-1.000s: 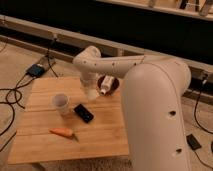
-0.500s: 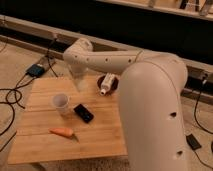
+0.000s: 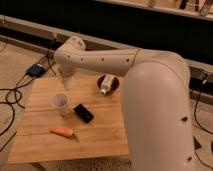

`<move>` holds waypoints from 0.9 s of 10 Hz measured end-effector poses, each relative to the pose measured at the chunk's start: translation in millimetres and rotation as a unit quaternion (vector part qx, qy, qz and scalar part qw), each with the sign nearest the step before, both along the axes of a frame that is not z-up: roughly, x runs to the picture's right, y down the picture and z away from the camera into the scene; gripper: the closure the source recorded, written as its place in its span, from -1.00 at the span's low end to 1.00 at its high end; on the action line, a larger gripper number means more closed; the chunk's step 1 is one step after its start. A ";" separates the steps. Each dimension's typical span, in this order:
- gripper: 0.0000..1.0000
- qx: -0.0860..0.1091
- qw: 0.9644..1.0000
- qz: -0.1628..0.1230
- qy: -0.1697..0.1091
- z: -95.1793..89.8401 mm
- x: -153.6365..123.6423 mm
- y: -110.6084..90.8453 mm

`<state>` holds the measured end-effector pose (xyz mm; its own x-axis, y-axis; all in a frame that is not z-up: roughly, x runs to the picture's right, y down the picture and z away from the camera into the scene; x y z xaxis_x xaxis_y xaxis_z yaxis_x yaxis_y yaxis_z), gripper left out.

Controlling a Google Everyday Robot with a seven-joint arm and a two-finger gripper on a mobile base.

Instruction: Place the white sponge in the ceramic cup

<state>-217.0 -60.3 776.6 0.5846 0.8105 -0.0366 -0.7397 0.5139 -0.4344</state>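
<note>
The ceramic cup (image 3: 61,103) stands upright on the left part of the wooden table (image 3: 105,137), pale and round. My gripper (image 3: 66,80) hangs from the end of the white arm (image 3: 105,60), just behind and slightly right of the cup and above the table. Something pale shows at its tip, but I cannot make out whether that is the white sponge. I see the white sponge nowhere else on the table.
A black phone (image 3: 83,113) lies just right of the cup. An orange carrot (image 3: 62,132) lies near the front left. A dark reddish-brown bowl (image 3: 113,81) with a white bottle (image 3: 104,87) sits at the back. Cables and a blue box (image 3: 36,70) lie on the floor to the left.
The arm has swung left, carrying the gripper from left of the bowl to just behind the cup. The objects on the table have not moved.
</note>
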 end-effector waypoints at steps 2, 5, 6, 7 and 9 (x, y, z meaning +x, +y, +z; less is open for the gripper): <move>0.94 0.002 1.000 -0.003 -0.026 -16.1 -17.6 8.6; 0.94 0.002 0.999 -0.006 -0.050 -23.8 -31.3 22.8; 0.94 0.001 0.998 -0.006 -0.057 -21.5 -35.5 30.3; 0.94 0.002 0.998 -0.006 -0.062 -19.9 -38.7 35.5; 0.94 0.004 0.998 -0.004 -0.064 -13.1 -39.6 43.6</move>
